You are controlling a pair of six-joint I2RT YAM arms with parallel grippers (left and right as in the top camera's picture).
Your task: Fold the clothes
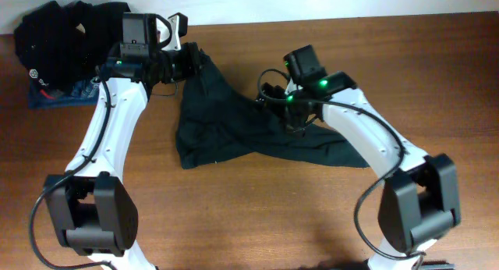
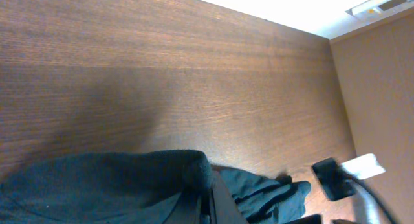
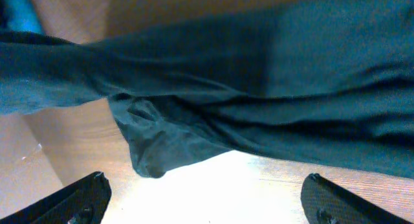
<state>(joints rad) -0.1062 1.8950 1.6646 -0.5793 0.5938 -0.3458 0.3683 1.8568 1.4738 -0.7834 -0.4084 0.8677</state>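
The clothes [image 1: 234, 126] are one plain black garment lying crumpled across the middle of the wooden table. My left gripper [image 1: 192, 64] is shut on the garment's far left corner. In the left wrist view its fingers [image 2: 220, 201] pinch a fold of the dark fabric [image 2: 97, 188]. My right gripper [image 1: 270, 99] hovers over the garment's upper middle. In the right wrist view its two fingertips [image 3: 81, 198] stand wide apart with nothing between them. There the fabric [image 3: 259, 88] stretches across the top, with a loose corner [image 3: 152, 156] hanging toward the jaws.
A pile of other clothing sits at the far left corner: a black ribbed garment with a round white logo [image 1: 51, 36] over a blue one [image 1: 58, 97]. The table's far edge [image 1: 312, 20] meets a white wall.
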